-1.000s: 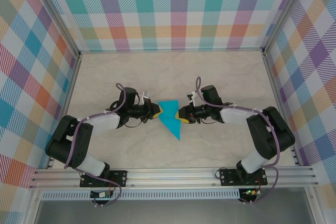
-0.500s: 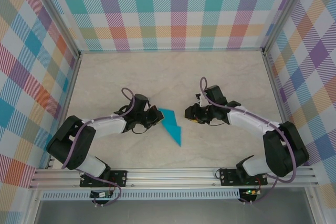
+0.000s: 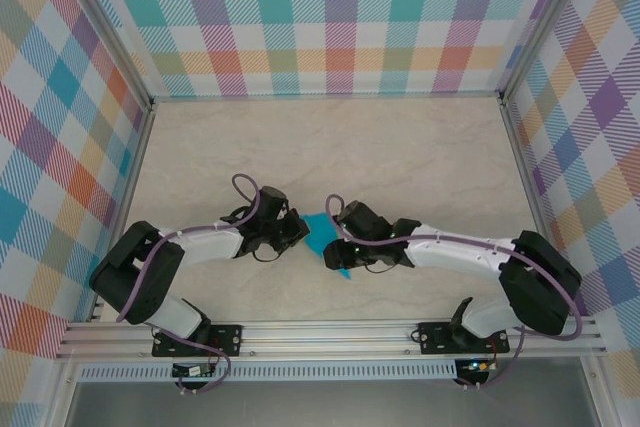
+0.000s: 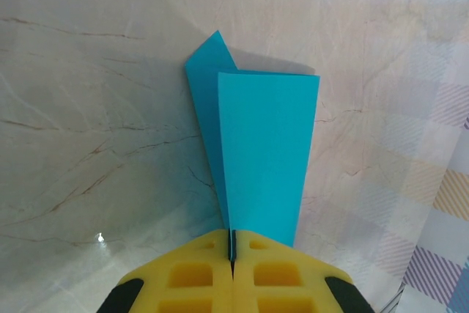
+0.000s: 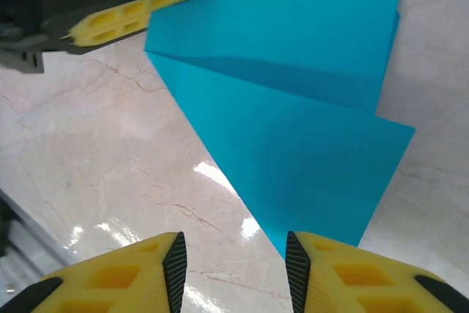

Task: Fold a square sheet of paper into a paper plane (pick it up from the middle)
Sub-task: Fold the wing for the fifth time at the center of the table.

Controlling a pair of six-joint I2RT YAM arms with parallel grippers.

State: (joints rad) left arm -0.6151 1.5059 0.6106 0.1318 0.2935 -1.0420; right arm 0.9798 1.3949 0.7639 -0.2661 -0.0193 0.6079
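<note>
The square sheet of paper (image 3: 319, 228) is teal-blue and folded into a pointed wedge with layered flaps, lying low over the table's middle. My left gripper (image 3: 298, 231) is shut on its left edge; in the left wrist view the paper (image 4: 267, 152) fans out from between the closed yellow fingertips (image 4: 232, 243). My right gripper (image 3: 335, 252) hovers over the wedge from the right, covering part of it. In the right wrist view its jaws (image 5: 236, 269) stand open above the paper's edge (image 5: 293, 108) with nothing between them. The left gripper's yellow finger (image 5: 146, 5) shows at top left.
The pale marble-patterned tabletop (image 3: 330, 147) is walled by checkered panels (image 3: 330, 17) at the back and both sides. An aluminium rail (image 3: 330, 332) with both arm bases runs along the near edge. Both arms meet close together at the centre.
The right arm has swung left from beside the paper to over it, and its jaws have widened. The left gripper has kept its hold and shifted slightly.
</note>
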